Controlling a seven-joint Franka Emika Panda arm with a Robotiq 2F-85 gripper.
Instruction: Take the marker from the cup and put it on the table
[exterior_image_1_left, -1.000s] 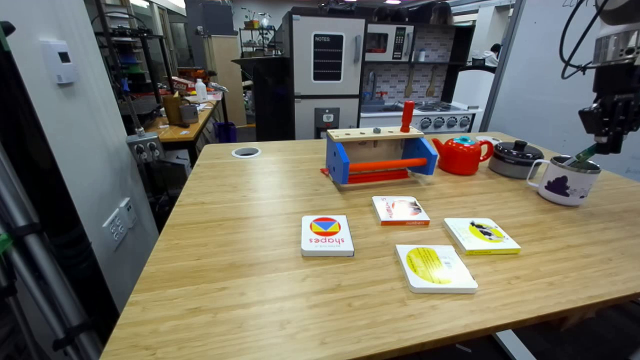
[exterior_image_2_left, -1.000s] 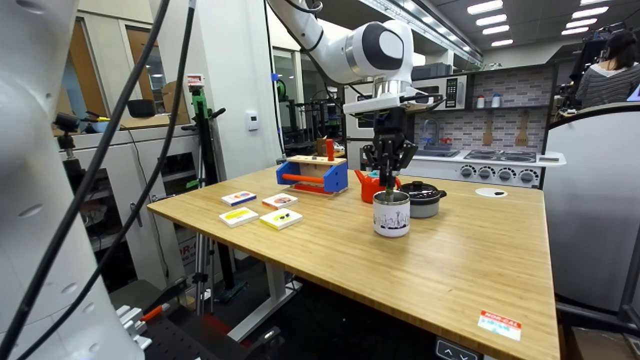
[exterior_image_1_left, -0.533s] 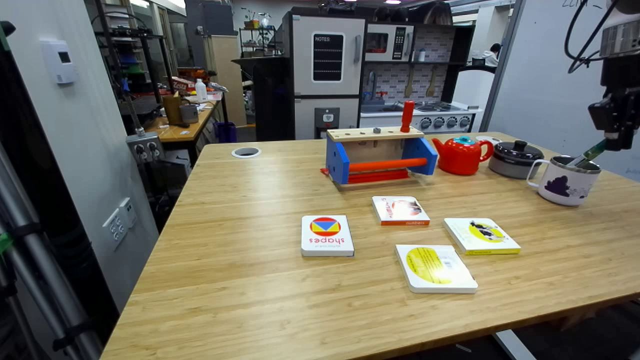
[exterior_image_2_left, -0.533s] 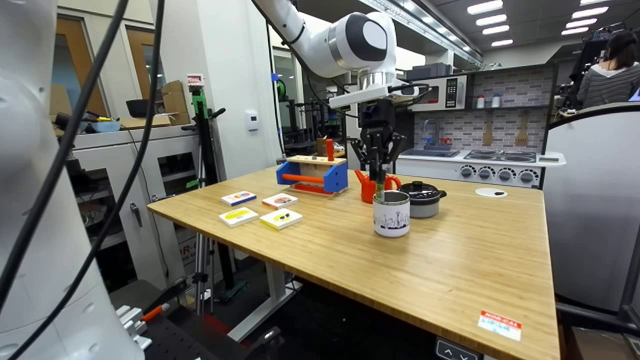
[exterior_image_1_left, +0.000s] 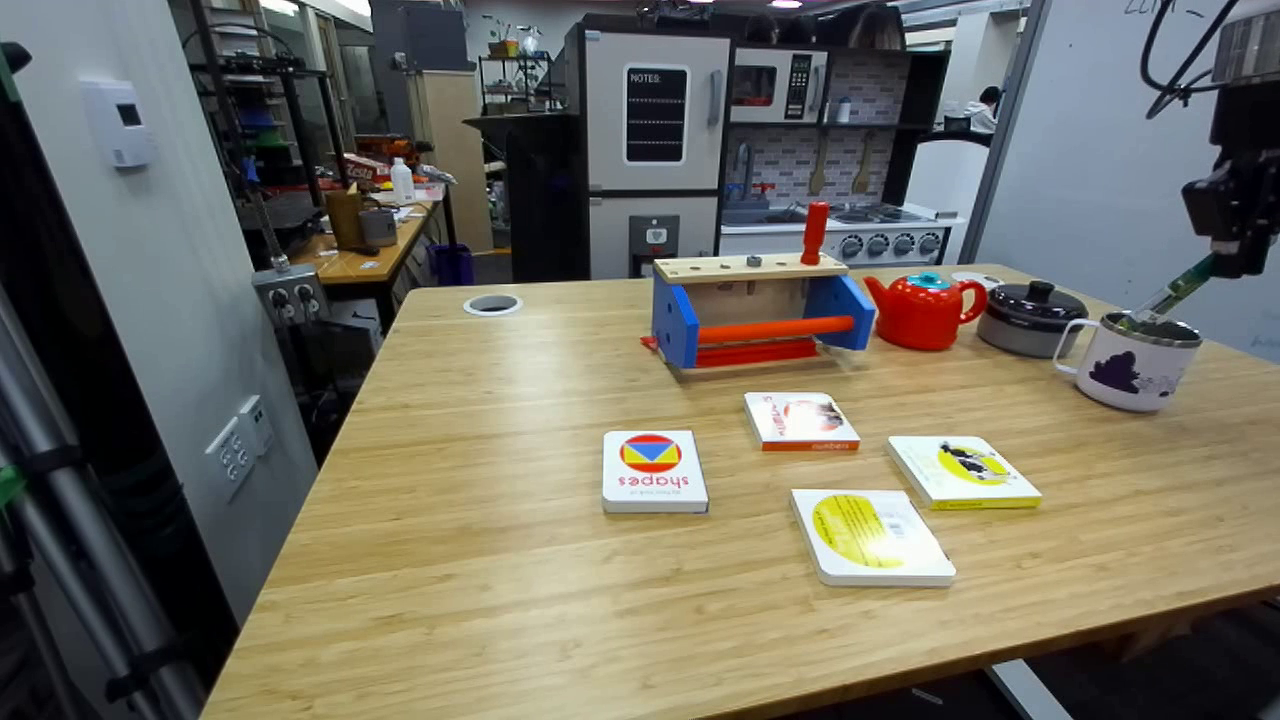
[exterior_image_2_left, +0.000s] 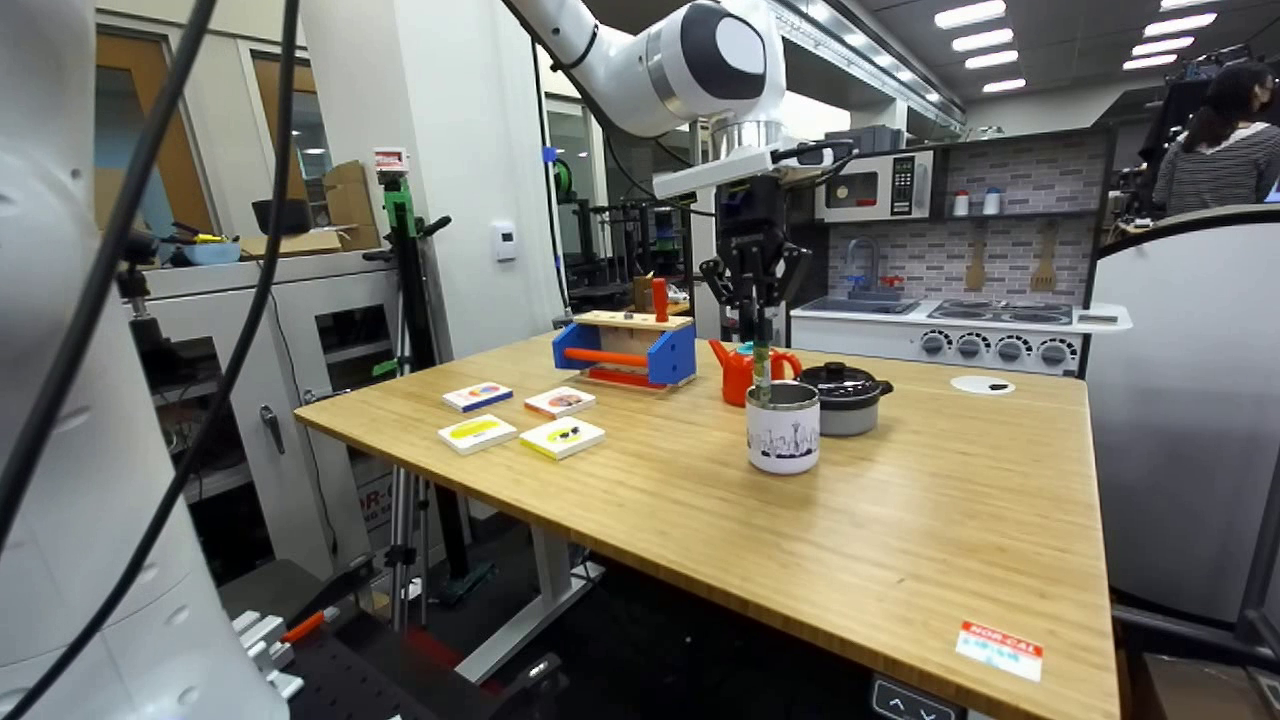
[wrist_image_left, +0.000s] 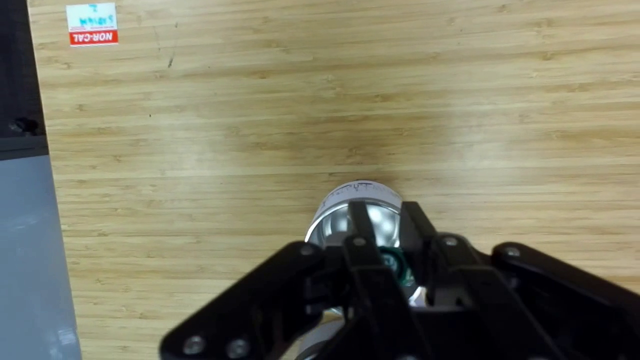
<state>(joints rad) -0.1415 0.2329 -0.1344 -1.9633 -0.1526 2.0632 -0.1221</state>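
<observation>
My gripper (exterior_image_1_left: 1238, 258) is above the white cup (exterior_image_1_left: 1140, 372), shut on the upper end of the dark green marker (exterior_image_1_left: 1188, 282). The marker is tilted, with its lower part still inside the cup's mouth and its tip hidden. In an exterior view the gripper (exterior_image_2_left: 757, 335) also holds the marker (exterior_image_2_left: 762, 372) over the cup (exterior_image_2_left: 783, 440). In the wrist view the marker's round green end (wrist_image_left: 394, 261) shows between the fingers (wrist_image_left: 384, 209), with the cup (wrist_image_left: 361, 191) below. The cup stands upright on the light wooden table (exterior_image_1_left: 450, 560).
A red teapot (exterior_image_1_left: 920, 312) and a dark lidded pot (exterior_image_1_left: 1030, 322) stand behind the cup. A toy workbench (exterior_image_1_left: 760, 325) stands farther along. Several small books (exterior_image_1_left: 655, 470) lie on the table. A sticker (exterior_image_2_left: 1000, 648) is near a table corner.
My gripper has risen over the cup. The marker has come up with it, so more of its length shows above the rim. The cup has not moved.
</observation>
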